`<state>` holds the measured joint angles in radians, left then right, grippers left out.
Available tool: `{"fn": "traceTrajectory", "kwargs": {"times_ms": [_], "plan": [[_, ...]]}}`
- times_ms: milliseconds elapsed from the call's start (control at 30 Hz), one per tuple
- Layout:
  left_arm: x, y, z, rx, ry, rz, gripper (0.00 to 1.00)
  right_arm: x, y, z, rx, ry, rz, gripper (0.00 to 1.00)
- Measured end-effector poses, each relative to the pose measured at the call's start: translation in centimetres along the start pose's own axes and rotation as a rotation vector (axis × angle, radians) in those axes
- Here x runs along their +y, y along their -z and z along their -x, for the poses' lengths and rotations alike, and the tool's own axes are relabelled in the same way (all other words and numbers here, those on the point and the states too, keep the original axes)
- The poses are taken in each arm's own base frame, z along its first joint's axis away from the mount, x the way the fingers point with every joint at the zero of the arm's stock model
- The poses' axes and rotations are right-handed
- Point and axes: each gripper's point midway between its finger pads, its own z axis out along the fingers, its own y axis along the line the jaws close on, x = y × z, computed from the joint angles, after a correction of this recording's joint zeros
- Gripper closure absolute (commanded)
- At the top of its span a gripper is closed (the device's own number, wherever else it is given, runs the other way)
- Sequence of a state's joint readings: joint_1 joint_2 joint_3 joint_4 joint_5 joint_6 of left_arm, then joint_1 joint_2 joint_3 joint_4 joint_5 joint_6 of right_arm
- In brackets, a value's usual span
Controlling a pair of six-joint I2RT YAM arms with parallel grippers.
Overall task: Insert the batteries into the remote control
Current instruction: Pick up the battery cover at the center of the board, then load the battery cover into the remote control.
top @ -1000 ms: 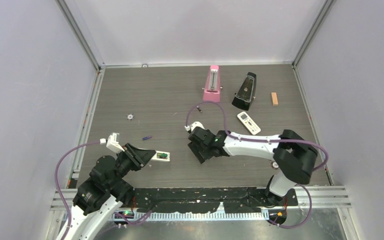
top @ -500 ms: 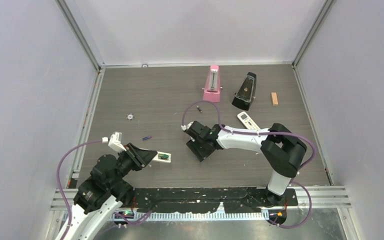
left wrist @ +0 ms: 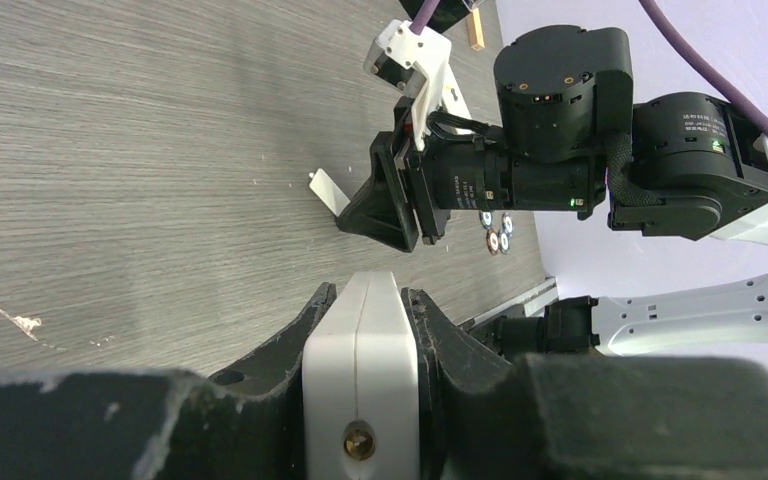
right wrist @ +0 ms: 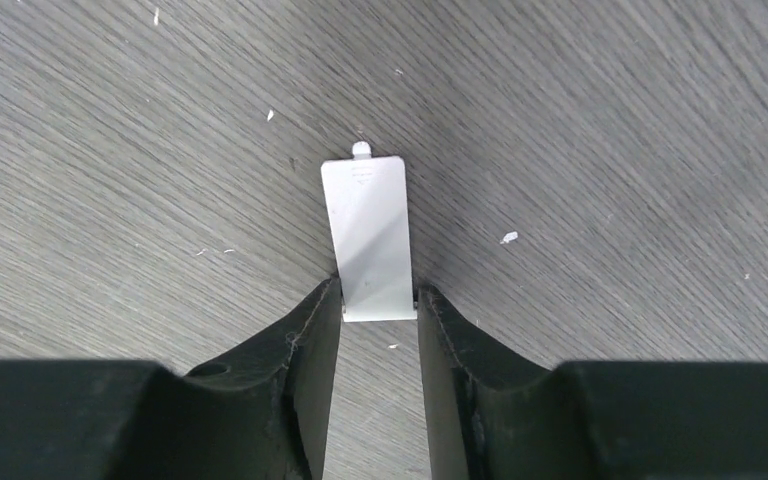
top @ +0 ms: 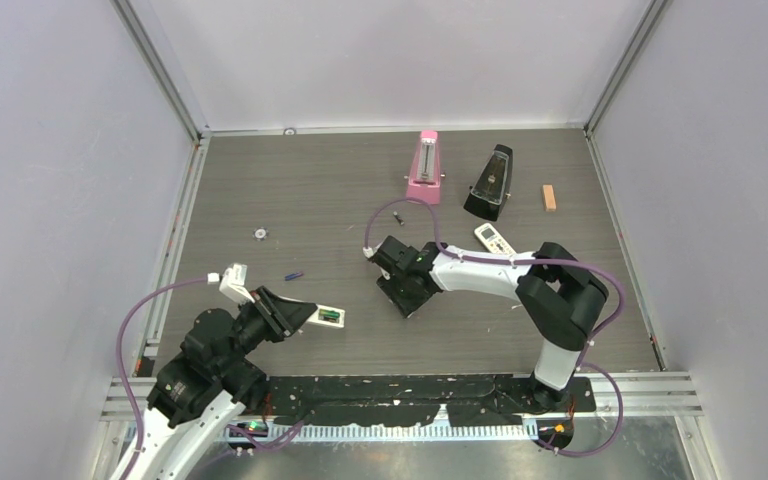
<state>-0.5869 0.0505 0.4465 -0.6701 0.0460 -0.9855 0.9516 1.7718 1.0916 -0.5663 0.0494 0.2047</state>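
My left gripper (top: 298,315) is shut on one end of the slim white remote control (top: 326,316), its white edge (left wrist: 360,340) clamped between both fingers. A green battery (top: 331,315) lies in the remote's open compartment. A purple battery (top: 293,275) lies loose on the table, and a dark battery (top: 398,218) lies farther back. My right gripper (right wrist: 378,290) points down at the table mid-scene (top: 407,303). Its fingertips press both sides of the near end of a small white battery cover (right wrist: 368,235) lying flat.
A broader white remote (top: 497,245), a pink metronome (top: 426,168), a black metronome (top: 490,182) and an orange block (top: 549,197) stand at the back right. A small washer (top: 259,234) lies back left. Small round discs (left wrist: 495,230) lie near the right table edge.
My right gripper has lowered slightly toward the table and its jaws have narrowed onto the battery cover. The left arm and remote have stayed put.
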Motion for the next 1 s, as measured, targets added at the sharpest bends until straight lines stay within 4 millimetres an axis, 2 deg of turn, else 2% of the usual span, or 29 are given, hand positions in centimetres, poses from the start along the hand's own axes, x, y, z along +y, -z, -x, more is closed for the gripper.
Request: {"fn": "traceTrajectory", "kwargs": {"times_ms": [200,433,600,733,833,933,1000], "plan": [[0.0,0.0,0.0,0.000,0.000,-0.001,1.00,0.1,0.0,-0.1,0.005,0.001,-0.002,0.72],[-0.4,0.0,-0.1,0.008,-0.009,-0.021,1.00,0.1,0.2,-0.1,-0.014,0.002,-0.017,0.72],[-0.8,-0.4,-0.4,0.029,-0.029,-0.047,1.00,-0.1,1.4,-1.1,-0.027,0.007,-0.014,0.72],[-0.8,-1.2,-1.2,0.073,-0.046,-0.059,1.00,0.5,3.8,-0.3,-0.101,0.034,0.027,0.73],[-0.8,-1.6,-1.8,0.108,-0.056,-0.067,1.00,1.8,6.2,0.3,-0.171,0.081,0.087,0.72],[-1.0,-2.0,-2.3,0.143,-0.071,-0.079,1.00,3.8,8.4,0.7,-0.239,0.165,0.143,0.73],[-1.1,-2.3,-2.6,0.168,-0.079,-0.084,1.00,5.8,10.0,0.4,-0.281,0.249,0.184,0.73]]}}
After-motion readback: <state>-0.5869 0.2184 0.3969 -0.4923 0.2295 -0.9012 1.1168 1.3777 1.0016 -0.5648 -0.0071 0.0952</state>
